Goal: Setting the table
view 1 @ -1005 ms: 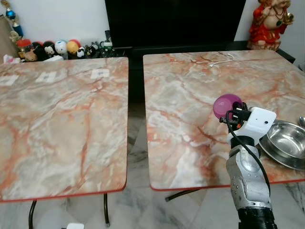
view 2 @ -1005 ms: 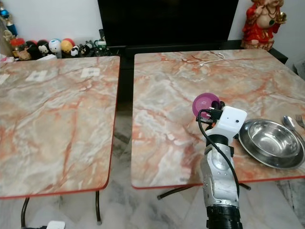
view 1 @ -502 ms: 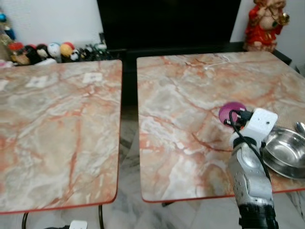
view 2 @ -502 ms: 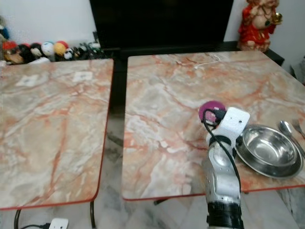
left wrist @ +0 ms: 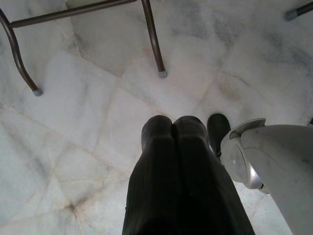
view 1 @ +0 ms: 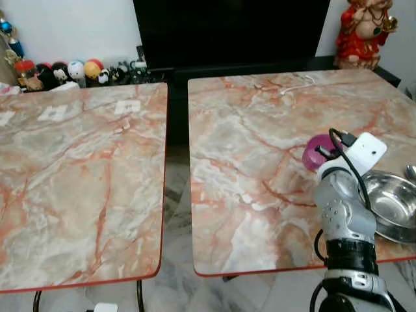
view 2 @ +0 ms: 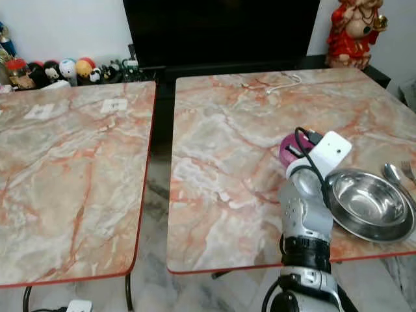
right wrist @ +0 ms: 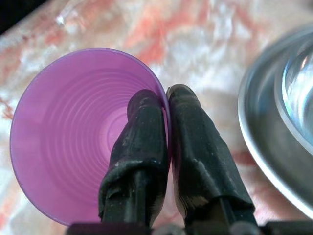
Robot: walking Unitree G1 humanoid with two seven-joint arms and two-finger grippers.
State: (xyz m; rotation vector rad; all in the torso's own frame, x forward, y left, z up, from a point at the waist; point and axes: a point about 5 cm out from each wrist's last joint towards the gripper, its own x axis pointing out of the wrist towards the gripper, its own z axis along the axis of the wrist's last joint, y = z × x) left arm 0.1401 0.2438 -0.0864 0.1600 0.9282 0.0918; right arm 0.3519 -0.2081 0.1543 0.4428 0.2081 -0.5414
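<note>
My right gripper (right wrist: 165, 98) is shut on the rim of a purple plastic cup (right wrist: 73, 132), one finger inside the cup and one outside. In the eye views the purple cup (view 1: 316, 151) is held over the right marble table (view 1: 247, 149), just left of a steel bowl (view 2: 367, 200) that rests in a steel plate (view 2: 344, 221) near the table's right front. A spoon (view 2: 392, 173) and a fork (view 2: 409, 170) lie beside the plate at the right edge. My left gripper (left wrist: 172, 128) hangs shut over the floor.
A second marble table (view 1: 78, 175) stands to the left across a narrow gap. A white cable (view 1: 296, 84) lies at the right table's far side. Small figurines (view 1: 71, 70) line the far wall left of a black TV unit (view 1: 227, 32); a red statue (view 1: 361, 29) stands far right.
My right arm has carried the purple cup to the right, closer to the steel bowl. The head camera has also shifted slightly.
</note>
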